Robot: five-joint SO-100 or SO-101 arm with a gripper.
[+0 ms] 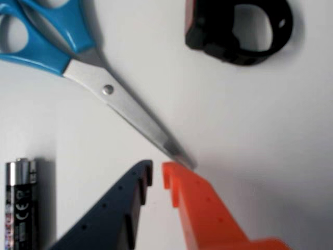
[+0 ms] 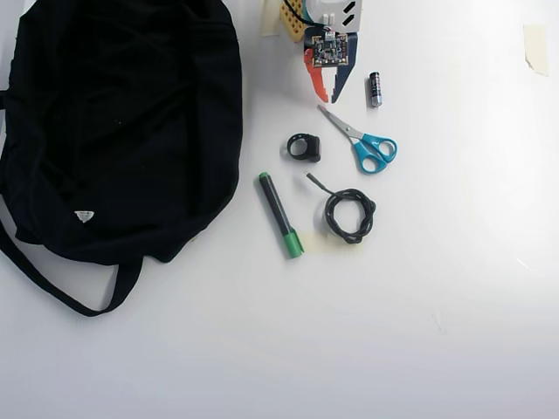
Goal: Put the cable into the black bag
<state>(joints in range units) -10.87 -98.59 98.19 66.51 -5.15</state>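
Cable waits, untouched

Fingers (image 2: 325,94) hang nearly closed and empty just beyond the scissors' (image 2: 362,141) tip, probably a start pose. One cable (image 2: 349,215) lies coiled on the tabletop (image 2: 454,288) just past the scissors' handles; one bag (image 2: 122,122) sits well apart. One battery (image 2: 375,89), ring piece (image 2: 304,147) and marker (image 2: 280,215) flank the scissors.
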